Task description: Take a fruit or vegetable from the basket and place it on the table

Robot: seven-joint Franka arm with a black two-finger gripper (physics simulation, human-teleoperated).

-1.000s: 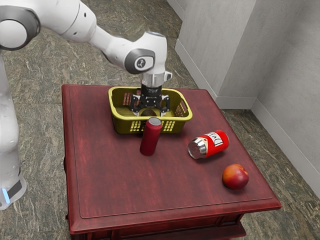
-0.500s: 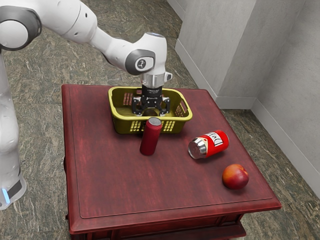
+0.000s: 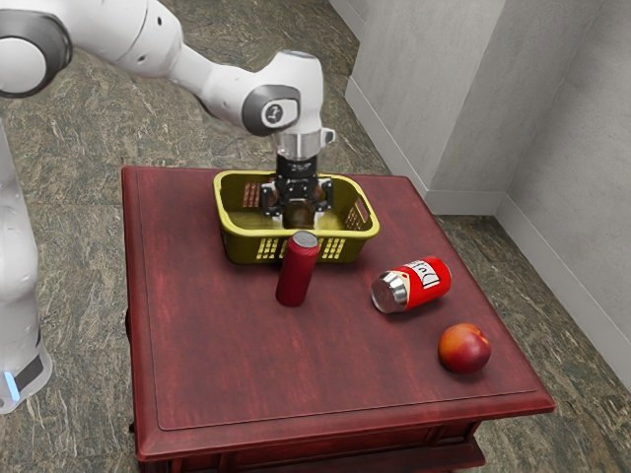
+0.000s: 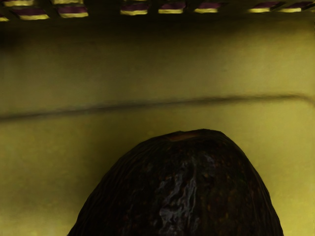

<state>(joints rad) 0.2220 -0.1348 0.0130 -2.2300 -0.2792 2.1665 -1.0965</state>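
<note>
Table (image 3: pixel 217 355) with basket (image 3: pixel 238 244), cans (image 3: pixel 295 276), peach (image 3: pixel 464 349)

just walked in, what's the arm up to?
The Franka arm has its gripper down in the yellow basket, closed on what looks like an avocado. The avocado is within the basket's walls, not on the table yet. Outside the basket, a dark red can stands upright, a bright red can lies on its side, and a round orange-red fruit sits nearby.
</note>
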